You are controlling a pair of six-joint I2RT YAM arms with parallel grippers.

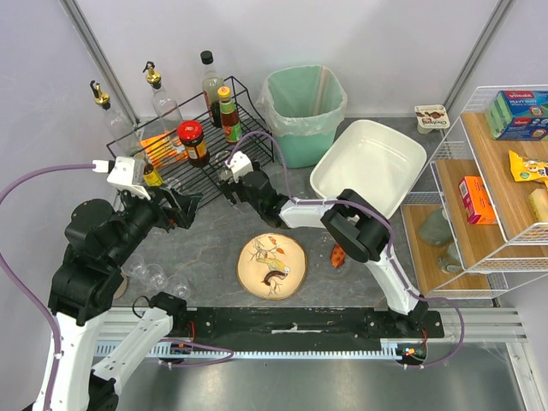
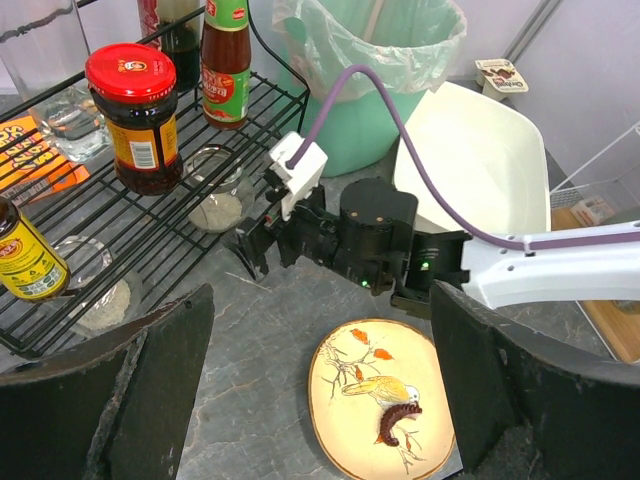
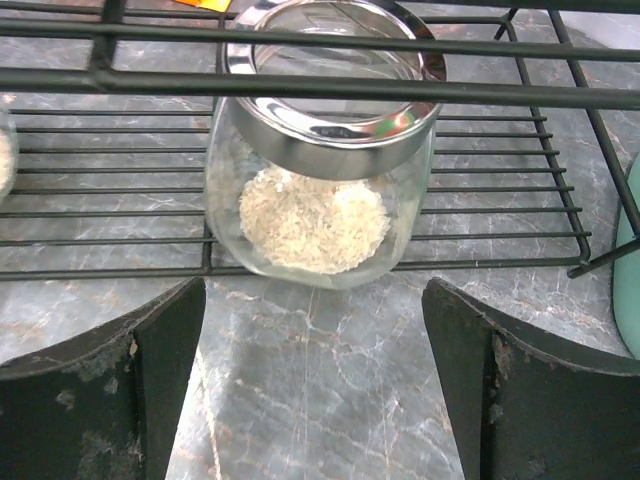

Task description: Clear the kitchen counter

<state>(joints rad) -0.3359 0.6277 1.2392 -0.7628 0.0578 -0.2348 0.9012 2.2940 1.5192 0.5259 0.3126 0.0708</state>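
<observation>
Now | right gripper (image 3: 313, 300) jaws spread (empty) | facing rice jar (image 3: 320, 190) | on rack (image 3: 150, 80)

The table (image 1: 205, 248) is a broad, flat worktop of dark grey with a mottled, stone-like pattern. Seen close from the wrists, its surface (image 2: 260, 330) is crossed by thin pale veins and has a slight sheen (image 3: 320, 380). It lies level, running from the wall on the left to the shelf unit on the right. It is not cleared: a black wire rack (image 1: 199, 181), a green bin (image 1: 301, 111), a white tub (image 1: 368, 167) and a round decorated plate (image 1: 272, 265) stand on it.
</observation>
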